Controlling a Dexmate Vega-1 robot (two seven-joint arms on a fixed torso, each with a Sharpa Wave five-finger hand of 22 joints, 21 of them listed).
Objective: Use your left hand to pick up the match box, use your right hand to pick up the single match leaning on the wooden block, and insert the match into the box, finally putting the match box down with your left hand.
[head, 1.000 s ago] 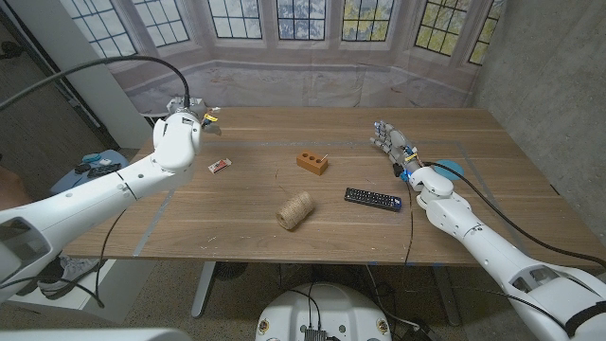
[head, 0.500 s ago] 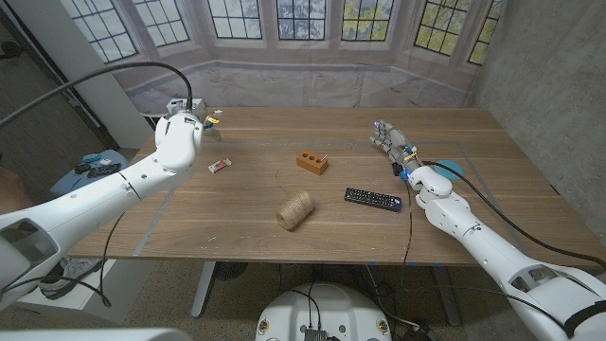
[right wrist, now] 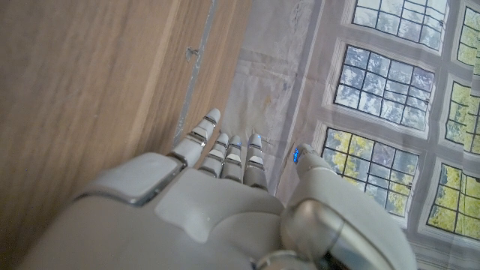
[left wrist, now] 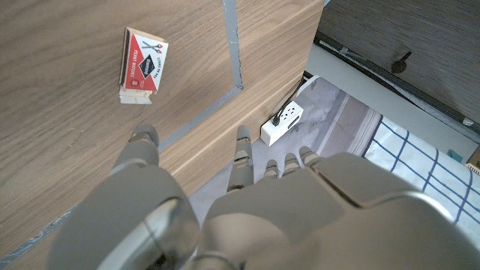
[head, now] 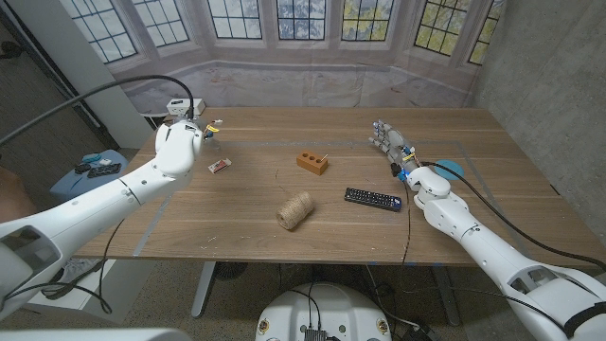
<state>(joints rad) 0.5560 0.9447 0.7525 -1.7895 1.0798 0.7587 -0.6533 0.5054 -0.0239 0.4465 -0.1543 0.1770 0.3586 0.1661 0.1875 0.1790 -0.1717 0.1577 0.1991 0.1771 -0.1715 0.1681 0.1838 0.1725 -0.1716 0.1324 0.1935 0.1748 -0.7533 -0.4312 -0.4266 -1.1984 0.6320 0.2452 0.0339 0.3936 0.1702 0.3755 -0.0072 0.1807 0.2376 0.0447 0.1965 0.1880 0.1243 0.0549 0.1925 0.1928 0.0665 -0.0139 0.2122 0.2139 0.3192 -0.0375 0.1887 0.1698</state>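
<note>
Match box (head: 219, 166) on wooden table (head: 237, 213)

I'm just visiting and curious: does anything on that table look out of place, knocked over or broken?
Nothing looks spilled or broken. One oddity: the match box lies partly slid open, its tray poking out one end. The match leans on the wooden block, apparently on purpose.

Match (head: 323, 155) on block (head: 311, 162) — too small to make out.
</note>
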